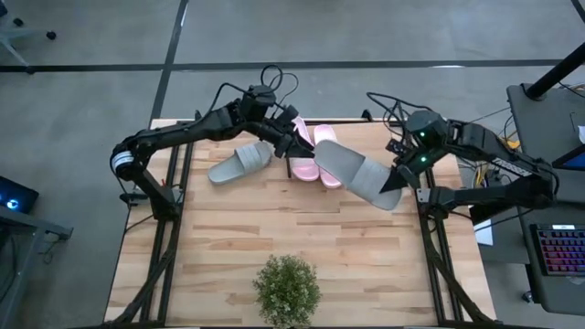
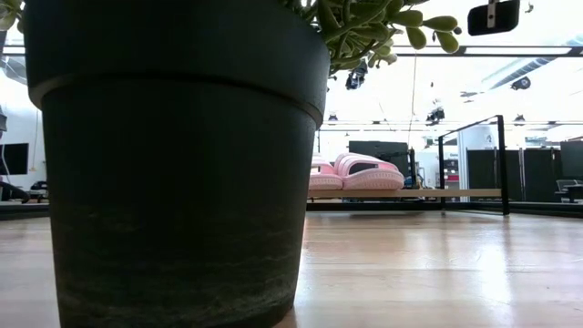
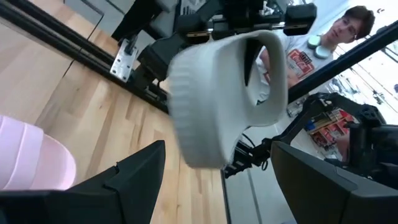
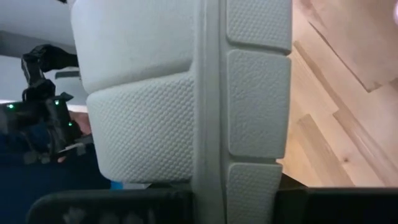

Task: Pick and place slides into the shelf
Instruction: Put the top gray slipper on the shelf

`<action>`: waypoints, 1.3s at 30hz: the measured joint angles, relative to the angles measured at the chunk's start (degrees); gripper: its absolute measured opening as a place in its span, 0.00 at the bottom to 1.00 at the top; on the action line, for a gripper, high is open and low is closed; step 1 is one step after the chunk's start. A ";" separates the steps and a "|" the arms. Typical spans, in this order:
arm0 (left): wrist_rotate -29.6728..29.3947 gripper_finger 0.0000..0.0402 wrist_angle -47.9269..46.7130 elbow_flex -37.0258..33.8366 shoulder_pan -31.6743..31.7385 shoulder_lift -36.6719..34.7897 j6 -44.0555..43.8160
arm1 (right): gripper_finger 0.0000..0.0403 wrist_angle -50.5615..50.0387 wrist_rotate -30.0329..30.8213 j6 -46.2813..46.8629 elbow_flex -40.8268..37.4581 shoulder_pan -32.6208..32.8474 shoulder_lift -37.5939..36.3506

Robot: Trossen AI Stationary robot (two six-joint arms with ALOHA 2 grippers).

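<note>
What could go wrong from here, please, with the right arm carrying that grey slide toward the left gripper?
1. The right gripper holds the grey slide by one end only, so it may sag or slip out.
2. The carried slide hangs close to the pink pair on the shelf and could knock them.
3. The left gripper is open near the same spot, beside the other grey slide; the arms might collide.

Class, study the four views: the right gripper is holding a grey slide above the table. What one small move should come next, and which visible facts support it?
Probably the left gripper should close on the free end of the grey slide that the right gripper holds out to it. The slide hangs tilted, partly over the pink pair, not resting flat. The left gripper sits open by the pink pair, with the other grey slide lying nearby on the table.
</note>
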 joint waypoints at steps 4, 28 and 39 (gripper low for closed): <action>-0.07 0.69 -0.36 -0.09 0.00 0.00 -0.09 | 0.08 -0.01 -0.97 -0.79 0.68 0.03 1.49; 3.98 0.66 5.64 0.81 -3.51 4.66 -6.01 | 0.08 0.11 -7.12 -7.89 8.69 0.03 12.81; 2.74 0.08 6.67 0.87 -3.96 3.54 -6.12 | 0.15 -2.64 -4.31 -8.34 10.06 -0.01 12.42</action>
